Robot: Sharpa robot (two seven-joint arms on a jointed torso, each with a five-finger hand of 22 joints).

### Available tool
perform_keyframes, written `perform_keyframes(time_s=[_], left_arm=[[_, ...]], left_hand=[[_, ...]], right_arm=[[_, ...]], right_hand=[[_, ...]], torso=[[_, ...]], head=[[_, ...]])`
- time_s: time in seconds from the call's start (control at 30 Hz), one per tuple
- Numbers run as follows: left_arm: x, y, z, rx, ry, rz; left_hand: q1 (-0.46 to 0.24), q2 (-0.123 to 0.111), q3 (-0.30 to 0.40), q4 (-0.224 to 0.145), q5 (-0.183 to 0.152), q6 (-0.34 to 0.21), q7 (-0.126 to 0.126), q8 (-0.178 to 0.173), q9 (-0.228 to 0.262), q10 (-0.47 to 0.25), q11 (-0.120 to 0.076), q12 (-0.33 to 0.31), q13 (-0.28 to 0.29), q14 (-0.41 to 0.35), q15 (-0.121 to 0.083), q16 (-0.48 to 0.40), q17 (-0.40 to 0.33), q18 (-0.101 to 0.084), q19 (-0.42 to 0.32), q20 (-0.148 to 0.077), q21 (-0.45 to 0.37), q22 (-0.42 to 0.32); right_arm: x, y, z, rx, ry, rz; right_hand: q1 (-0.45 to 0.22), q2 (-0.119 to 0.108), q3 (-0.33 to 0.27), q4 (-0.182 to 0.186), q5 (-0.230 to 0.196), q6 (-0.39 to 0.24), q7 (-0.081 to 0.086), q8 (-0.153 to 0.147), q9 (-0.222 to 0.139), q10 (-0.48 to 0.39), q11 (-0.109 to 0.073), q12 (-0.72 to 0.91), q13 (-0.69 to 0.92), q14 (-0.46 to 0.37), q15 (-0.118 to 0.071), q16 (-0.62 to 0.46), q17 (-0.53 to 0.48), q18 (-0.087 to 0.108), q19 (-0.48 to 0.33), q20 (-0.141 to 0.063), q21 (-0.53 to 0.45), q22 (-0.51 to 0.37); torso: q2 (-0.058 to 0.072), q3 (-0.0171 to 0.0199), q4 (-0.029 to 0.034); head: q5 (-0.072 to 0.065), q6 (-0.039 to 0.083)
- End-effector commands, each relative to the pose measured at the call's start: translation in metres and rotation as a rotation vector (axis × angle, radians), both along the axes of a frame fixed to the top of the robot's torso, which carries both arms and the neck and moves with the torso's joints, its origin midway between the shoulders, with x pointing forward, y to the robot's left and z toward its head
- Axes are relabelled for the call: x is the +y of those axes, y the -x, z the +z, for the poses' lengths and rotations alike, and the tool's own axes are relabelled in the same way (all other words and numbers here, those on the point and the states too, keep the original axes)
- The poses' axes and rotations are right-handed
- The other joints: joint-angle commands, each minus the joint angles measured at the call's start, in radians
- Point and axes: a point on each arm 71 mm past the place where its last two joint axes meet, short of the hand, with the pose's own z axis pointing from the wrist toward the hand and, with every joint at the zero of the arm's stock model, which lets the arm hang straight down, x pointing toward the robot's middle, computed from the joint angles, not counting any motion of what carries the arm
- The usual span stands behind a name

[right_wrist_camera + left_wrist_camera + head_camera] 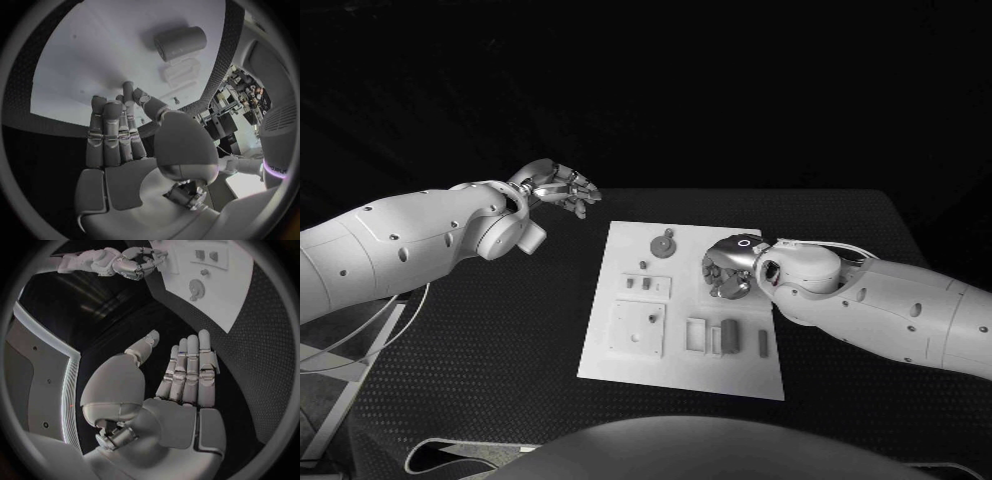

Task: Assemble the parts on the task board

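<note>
1. R hand (728, 272): fingers curled towards the thumb, side by side, tips low over the task board (625, 350); holds a small grey cylinder between thumb and finger. Contact w/ board: can't tell.
2. L hand (561, 187): upper left of head view, off the board, fingers apart, empty.
3. Parts: small, grey, prob. light, rigid, smooth; likely slippery, so pinch by long sides.
4. Count, lower board: two upright blocks (714, 332) mid-frame, one slim bar (763, 343) to their right. Knobbed disc (665, 244) at board's top.

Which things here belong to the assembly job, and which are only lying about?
Job:
- white flat task board
- grey round part with stem
- grey upright blocks
- right hand, over the board
- left hand, open, off the board

Lying about:
- white cable beside the black table
</note>
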Motion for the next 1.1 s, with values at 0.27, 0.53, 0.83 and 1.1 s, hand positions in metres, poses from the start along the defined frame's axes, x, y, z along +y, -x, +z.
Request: perform_keyframes(time_s=[0.27, 0.53, 0.83, 1.1], left_arm=[[-0.002, 0.000, 0.001, -0.001, 0.011, -0.014], [-0.003, 0.000, 0.001, -0.002, 0.011, -0.014], [-0.002, 0.000, 0.001, -0.002, 0.011, -0.013], [-0.002, 0.001, 0.001, -0.002, 0.011, -0.014]], left_hand=[[-0.004, 0.000, 0.000, 0.007, 0.004, -0.005, -0.002, 0.001, 0.000, -0.007, -0.002, 0.005, -0.002, 0.007, -0.003, -0.007, 0.003, 0.016, 0.008, -0.001, 0.004, -0.002], [-0.007, 0.002, -0.001, 0.011, 0.004, -0.005, -0.002, 0.001, 0.000, -0.007, -0.002, 0.005, -0.002, 0.007, -0.002, -0.009, 0.004, 0.016, 0.008, -0.001, 0.004, -0.003], [-0.007, 0.003, -0.001, 0.012, 0.004, -0.005, -0.002, 0.001, -0.001, -0.008, -0.002, 0.005, -0.003, 0.007, -0.002, -0.009, 0.005, 0.016, 0.008, -0.001, 0.004, -0.003], [-0.008, 0.003, -0.001, 0.013, 0.004, -0.005, -0.002, 0.001, -0.001, -0.008, -0.002, 0.005, -0.003, 0.007, -0.002, -0.010, 0.005, 0.016, 0.008, -0.001, 0.004, -0.003]], right_arm=[[-0.003, 0.000, -0.004, -0.001, 0.032, 0.003], [0.000, 0.004, -0.003, -0.030, 0.010, 0.012], [0.000, 0.009, 0.000, -0.038, -0.008, 0.018], [0.000, 0.009, 0.006, -0.054, -0.025, 0.016]], right_hand=[[0.016, 0.014, 0.013, 0.000, 0.002, 0.009, -0.001, 0.002, 0.002, 0.014, -0.005, 0.003, 0.024, 0.002, -0.008, 0.007, -0.001, 0.017, 0.005, -0.004, 0.007, 0.021], [0.020, 0.029, 0.030, 0.000, 0.002, 0.036, -0.013, 0.017, 0.018, 0.048, -0.021, 0.016, 0.050, 0.019, -0.024, 0.044, 0.017, 0.017, 0.028, -0.018, 0.036, 0.023], [0.026, 0.027, 0.040, -0.001, 0.002, 0.039, -0.016, 0.021, 0.030, 0.054, -0.024, 0.015, 0.062, 0.018, -0.027, 0.062, 0.026, 0.017, 0.032, -0.024, 0.050, 0.023], [0.027, 0.025, 0.043, 0.000, 0.002, 0.040, -0.017, 0.023, 0.036, 0.058, -0.026, 0.015, 0.068, 0.017, -0.029, 0.070, 0.029, 0.017, 0.033, -0.025, 0.056, 0.023]], torso=[[0.000, -0.0003, -0.0006], [0.000, 0.0001, 0.0002], [0.000, -0.0004, -0.0010], [0.000, -0.0014, -0.0006]], head=[[0.001, 0.000], [0.000, 0.000], [0.001, 0.000], [0.000, 0.000]])
